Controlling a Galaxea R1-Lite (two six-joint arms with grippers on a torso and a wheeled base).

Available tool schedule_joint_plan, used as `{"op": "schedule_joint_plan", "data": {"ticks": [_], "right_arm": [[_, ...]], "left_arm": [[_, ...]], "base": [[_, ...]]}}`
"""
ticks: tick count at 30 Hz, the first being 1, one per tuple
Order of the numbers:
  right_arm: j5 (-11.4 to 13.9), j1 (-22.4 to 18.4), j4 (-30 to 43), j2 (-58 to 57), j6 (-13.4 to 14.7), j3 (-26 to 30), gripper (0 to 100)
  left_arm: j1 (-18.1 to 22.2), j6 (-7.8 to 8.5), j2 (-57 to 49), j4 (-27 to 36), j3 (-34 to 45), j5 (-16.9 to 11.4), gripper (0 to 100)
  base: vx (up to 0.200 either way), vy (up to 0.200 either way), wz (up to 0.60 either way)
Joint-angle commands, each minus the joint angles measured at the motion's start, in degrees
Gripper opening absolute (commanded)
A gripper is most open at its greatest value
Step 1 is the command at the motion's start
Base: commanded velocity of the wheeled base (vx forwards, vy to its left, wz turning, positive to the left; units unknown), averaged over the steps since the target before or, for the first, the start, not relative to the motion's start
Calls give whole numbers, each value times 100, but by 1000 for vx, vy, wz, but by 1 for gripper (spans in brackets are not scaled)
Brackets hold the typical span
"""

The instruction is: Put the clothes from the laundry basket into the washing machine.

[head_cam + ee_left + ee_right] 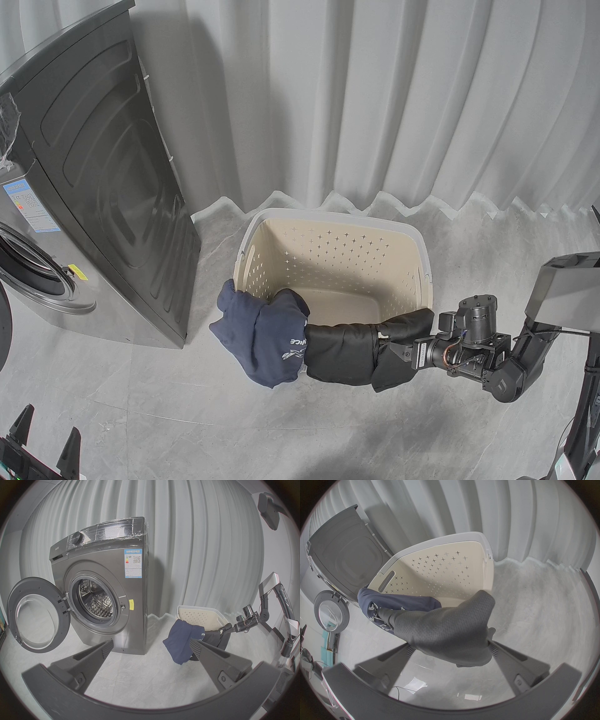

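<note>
left gripper (49, 420) 7 o'clock, jaws released, body cut off | right gripper (382, 350) 4 o'clock, jaws spread, tips hidden under black garment (344, 353) | navy garment (265, 340) touching it, both draped over laundry basket (350, 220) near rim | washing machine (106, 156) 9 o'clock, door (37, 614) open, front partly cut off

White pleated curtain (375, 94) hangs across the back, well beyond the left fingers (93, 656), hem crumpled on the ground. Grey marbled floor (187, 412) spreads beneath and ahead of those fingers, catching pale reflections.
</note>
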Motion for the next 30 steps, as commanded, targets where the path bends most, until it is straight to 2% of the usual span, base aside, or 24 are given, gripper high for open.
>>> {"op": "schedule_joint_plan", "data": {"ticks": [1,10,18,24,25,30], "right_arm": [[0,0,-11,41,8,-70,0],[18,52,-283,-21,70,62,0],[18,290,-283,-759,70,703,0],[18,378,-292,-794,70,783,0],[18,378,-292,-785,70,765,100],[0,351,-292,-574,61,677,100]], "left_arm": [[0,-2,-68,0,84,3,100],[0,-11,-68,0,84,3,100],[0,-2,-68,0,84,3,100],[0,-11,-68,0,84,3,100],[0,-11,-68,0,84,3,100],[0,-11,-68,0,84,3,100]], "base": [[0,0,0],[0,0,0],[0,0,0],[0,0,0],[0,0,0],[0,0,0]]}}
